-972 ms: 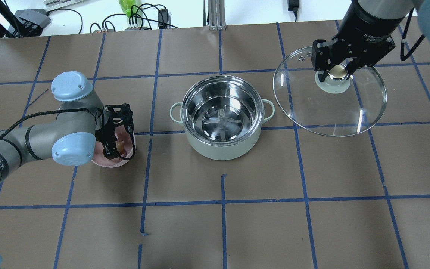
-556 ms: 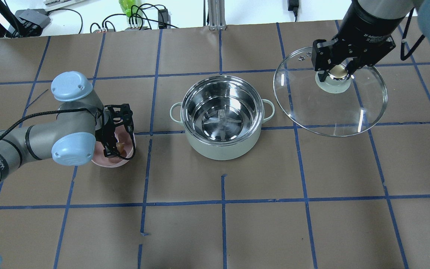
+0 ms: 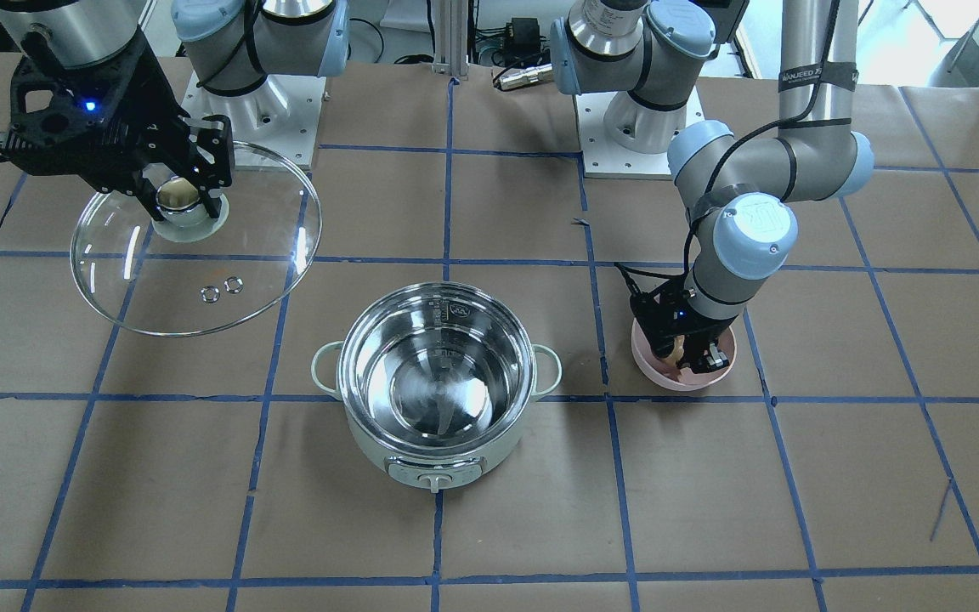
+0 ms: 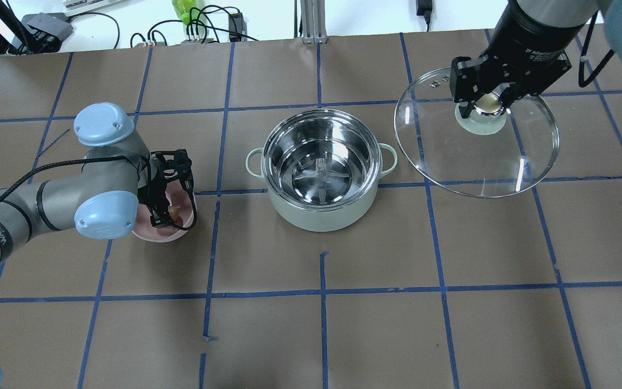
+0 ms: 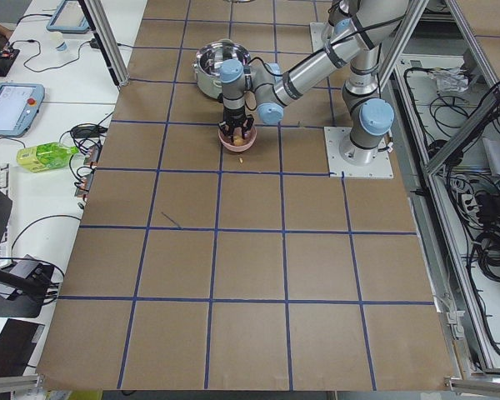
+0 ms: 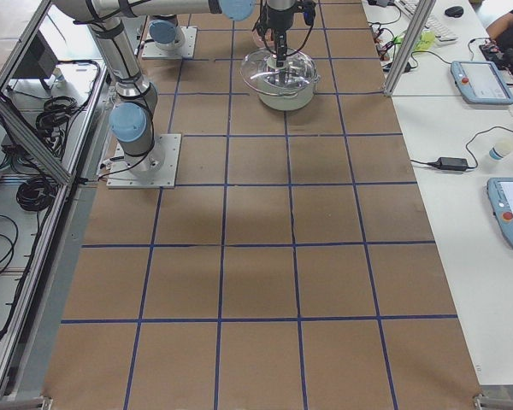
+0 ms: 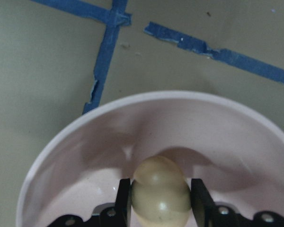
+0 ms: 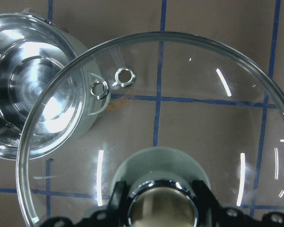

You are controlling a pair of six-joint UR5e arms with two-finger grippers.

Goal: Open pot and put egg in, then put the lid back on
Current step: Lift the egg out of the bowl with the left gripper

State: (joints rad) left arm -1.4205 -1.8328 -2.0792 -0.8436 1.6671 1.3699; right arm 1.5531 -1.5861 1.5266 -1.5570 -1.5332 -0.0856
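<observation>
The mint-green pot (image 4: 322, 172) stands open at the table's middle, its steel inside empty; it also shows in the front view (image 3: 437, 387). My right gripper (image 4: 486, 102) is shut on the knob of the glass lid (image 4: 475, 146) and holds it in the air to the right of the pot, as the right wrist view (image 8: 161, 142) shows. My left gripper (image 7: 161, 194) is down in the pink bowl (image 4: 164, 229), its fingers closed on the tan egg (image 7: 160, 194). The egg is low in the bowl (image 7: 109, 142).
Blue tape lines grid the brown table cover. Cables, a power adapter and a green bottle (image 4: 184, 9) lie beyond the far edge. The arm bases (image 3: 642, 127) stand at the robot side. The pot's control knob (image 3: 432, 482) faces the operators' side.
The lid in my right gripper has not moved. My left gripper stays in the pink bowl with almost no movement.
</observation>
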